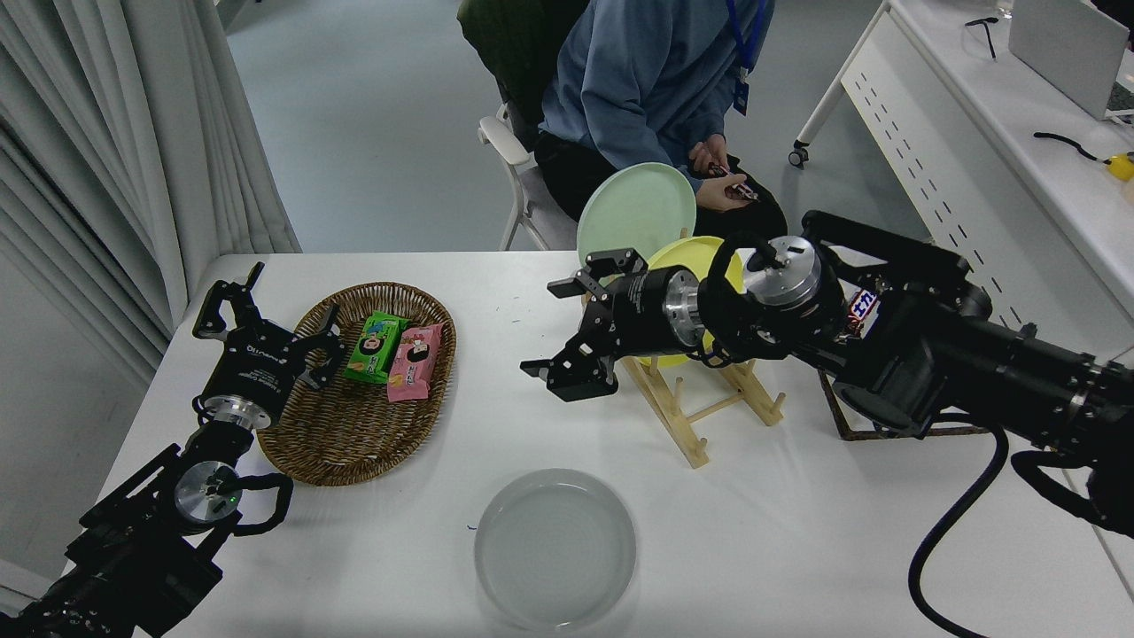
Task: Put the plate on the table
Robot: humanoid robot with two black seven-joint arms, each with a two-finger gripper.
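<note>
While the plate point(555, 549) lies flat on the table point(797, 532) at six o'clock, the right gripper point(576, 332) (fingers spread wide, empty) hovers at twelve o'clock from it, beside the wooden rack point(700, 408); the left gripper point(266, 332) sits parked at nine o'clock, fingers apart.

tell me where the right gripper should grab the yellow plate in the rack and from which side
Take the yellow plate by its upper rim, coming from above and its near-left side. It stands on edge, tilted, in the wooden rack; its lower part sits between the pegs, and the mint green plate is behind. The open right gripper is close by.
</note>
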